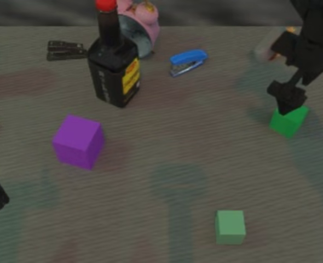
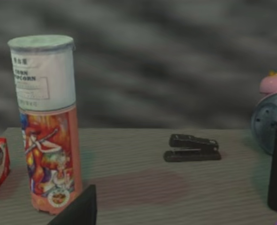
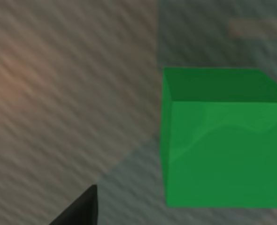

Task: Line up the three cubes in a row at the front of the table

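The big purple cube (image 1: 78, 141) sat on the table's (image 1: 167, 164) left side, turned a bit askew. The bright green cube (image 1: 289, 121) was way over on the right, and the small pale sage-green cube (image 1: 230, 227) sat square near the front.

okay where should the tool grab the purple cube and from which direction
Probably from above, closing on two opposite vertical faces of the purple cube. It sits flat on the table with open space around it, turned slightly off square, so the tool would likely need to rotate to match its faces.
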Controlling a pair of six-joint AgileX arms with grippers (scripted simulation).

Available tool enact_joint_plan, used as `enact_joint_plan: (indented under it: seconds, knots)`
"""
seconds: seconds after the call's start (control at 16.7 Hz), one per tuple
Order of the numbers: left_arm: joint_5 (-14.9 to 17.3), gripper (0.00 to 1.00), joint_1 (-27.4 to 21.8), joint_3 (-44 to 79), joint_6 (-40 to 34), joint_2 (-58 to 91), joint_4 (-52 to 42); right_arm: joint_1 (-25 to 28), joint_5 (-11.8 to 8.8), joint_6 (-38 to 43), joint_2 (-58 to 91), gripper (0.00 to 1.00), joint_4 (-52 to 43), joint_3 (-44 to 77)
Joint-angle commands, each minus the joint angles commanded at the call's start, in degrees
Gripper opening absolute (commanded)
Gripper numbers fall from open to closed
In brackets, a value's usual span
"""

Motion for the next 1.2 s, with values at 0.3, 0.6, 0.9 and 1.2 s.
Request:
enact_joint_plan:
  seconds: [0.3, 0.6, 0.9, 1.2]
  knots:
    - [0.00, 1.00, 0.00, 0.00, 0.00, 0.00, 0.00, 0.05, 0.01, 0.10, 0.46, 1.00, 2.41, -2.14]
    - [0.00, 1.00, 0.00, 0.00, 0.00, 0.00, 0.00, 0.07, 0.04, 0.16, 3.72, 1.00, 14.17, -9.90]
    - [0.00, 1.00, 0.00, 0.00, 0.00, 0.00, 0.00, 0.08, 0.06, 0.13, 4.88, 1.00, 17.05, -12.17]
    - [0.00, 1.00, 0.00, 0.00, 0.00, 0.00, 0.00, 0.08, 0.06, 0.13, 4.88, 0.70, 17.05, -12.17]
